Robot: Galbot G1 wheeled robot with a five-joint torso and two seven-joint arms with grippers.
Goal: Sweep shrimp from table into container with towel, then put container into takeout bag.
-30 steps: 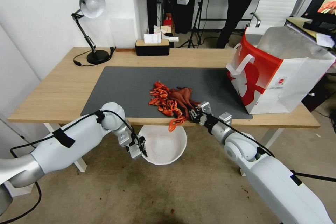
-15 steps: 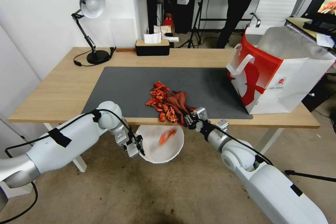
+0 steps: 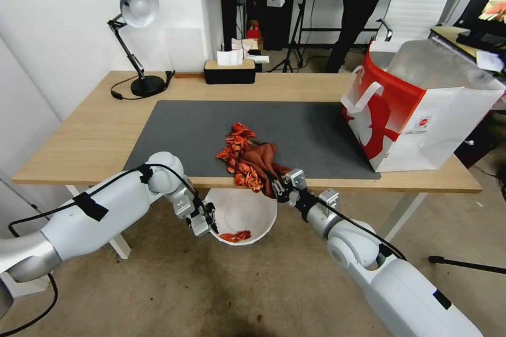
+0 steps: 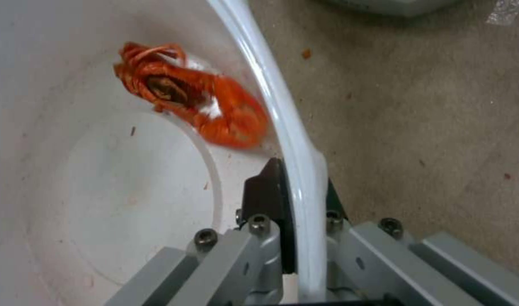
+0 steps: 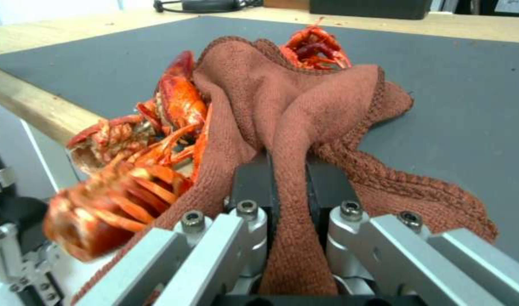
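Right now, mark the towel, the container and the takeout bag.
towel [image 5: 305, 102]: right wrist view, on the bunched fabric ahead of the gripper.
container [image 3: 263, 209]: head view, on the bare inner wall.
takeout bag [image 3: 392, 108]: head view, on the red front panel.

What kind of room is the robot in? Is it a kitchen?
Probably not a kitchen; it looks like an office or lab. The table is a desk with a desk lamp and a tissue box, and camera tripods stand behind.

No legible text; small red mark on takeout bag [image 3: 421, 121], perhaps logo, too small to read.
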